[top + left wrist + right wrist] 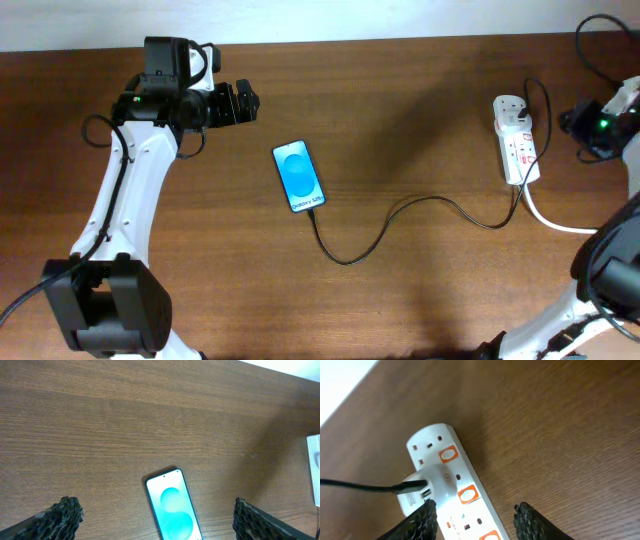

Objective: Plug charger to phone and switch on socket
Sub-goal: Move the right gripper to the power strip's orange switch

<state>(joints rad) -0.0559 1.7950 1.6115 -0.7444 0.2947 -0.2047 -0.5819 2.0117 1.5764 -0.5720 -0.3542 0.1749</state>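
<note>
The phone point(299, 175) lies flat mid-table with its blue screen up, and it also shows in the left wrist view point(175, 507). The thin black charger cable point(400, 208) curls from the phone's lower edge to the white plug block point(511, 113) on the socket strip point(519, 152). The plug tip is too small to make out. My left gripper point(240, 103) is open and empty, up and left of the phone. My right gripper point(572, 119) is open just right of the strip. In the right wrist view its fingers point(476, 519) straddle the strip point(470, 497) from above, near an orange-red switch point(468, 494).
The strip's thick white cord point(548, 221) runs off toward the right arm. Black robot cables loop at the far right corner point(590, 40). A white wall edges the table's far side. The left arm's base point(105, 310) stands at the front left.
</note>
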